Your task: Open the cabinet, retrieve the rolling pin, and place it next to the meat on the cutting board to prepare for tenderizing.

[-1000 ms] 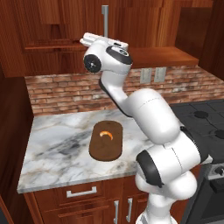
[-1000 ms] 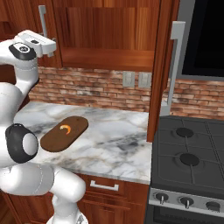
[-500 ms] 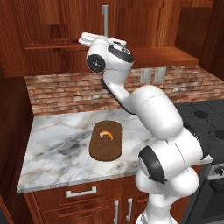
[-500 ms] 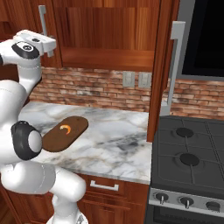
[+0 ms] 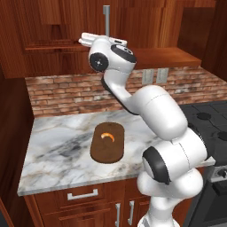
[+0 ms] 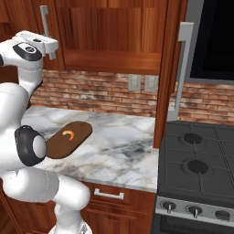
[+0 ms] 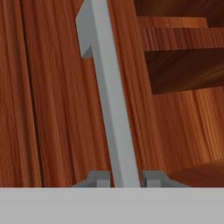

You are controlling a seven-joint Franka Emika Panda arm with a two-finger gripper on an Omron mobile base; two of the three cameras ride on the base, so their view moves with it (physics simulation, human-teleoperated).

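Observation:
My gripper (image 7: 127, 178) is raised to the cabinet's (image 5: 66, 26) left door, shut on its vertical silver bar handle (image 7: 109, 96), which passes between the two fingertips (image 7: 99, 177). From the base views the gripper (image 5: 105, 40) (image 6: 49, 45) sits on the lower part of that handle (image 5: 106, 17) (image 6: 44, 18). Below on the counter lies the dark cutting board (image 5: 106, 144) (image 6: 68, 140) with the small orange meat (image 5: 107, 136) (image 6: 68, 134) on its far half. The rolling pin is hidden.
The cabinet's right door (image 6: 170, 68) stands swung out over the counter, its handle (image 6: 183, 64) facing right. A black stove (image 6: 201, 157) lies to the right. The marble counter (image 5: 57, 150) has drawers (image 5: 82, 195) beneath; wall outlets (image 5: 153, 75) sit on the brick.
The gripper's jaws have closed in on the door handle. The hand has edged slightly toward the door; board and meat have not moved.

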